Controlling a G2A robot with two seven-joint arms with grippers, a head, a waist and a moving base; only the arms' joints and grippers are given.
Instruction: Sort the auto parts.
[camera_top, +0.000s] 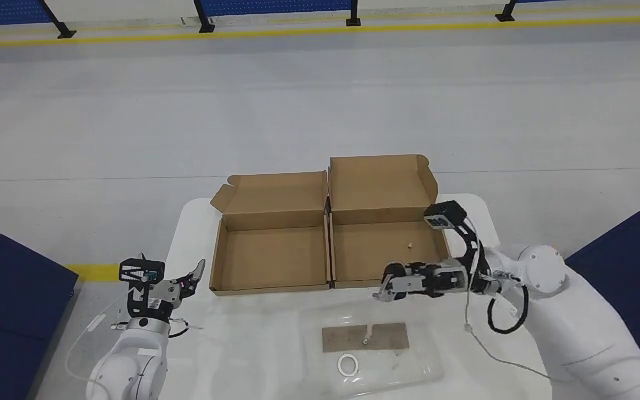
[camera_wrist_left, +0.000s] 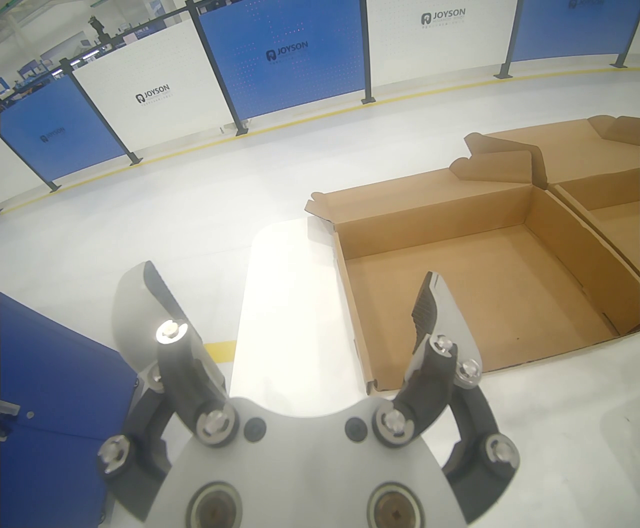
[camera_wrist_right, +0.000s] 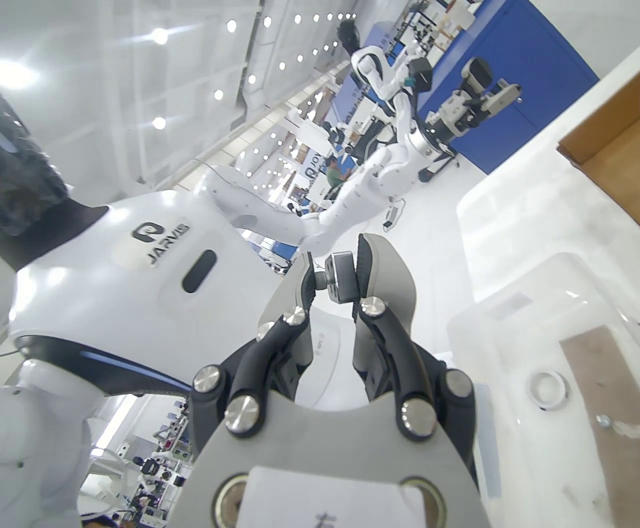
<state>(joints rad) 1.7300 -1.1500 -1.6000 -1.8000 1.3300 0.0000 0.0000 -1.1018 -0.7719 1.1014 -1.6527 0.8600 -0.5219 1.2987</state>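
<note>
Right hand (camera_wrist_right: 334, 272) clamped on a small round metal part (camera_wrist_right: 341, 284), probably a stud or cap. It's above the desk (camera_top: 250, 330), between right box (camera_top: 385, 255) and clear tray (camera_top: 420, 372). White ring (camera_top: 349, 364) lies in tray. Left hand (camera_wrist_left: 295, 300) spread wide, empty, beside left box (camera_wrist_left: 475, 300).

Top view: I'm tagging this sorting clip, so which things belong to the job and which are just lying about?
Job: left cardboard box; right cardboard box with a small white piece inside; clear tray holding a white ring and a small bolt; round metal part in the right gripper; open left gripper.
Lying about: brown card in the tray; blue partition panels; yellow floor line.
</note>
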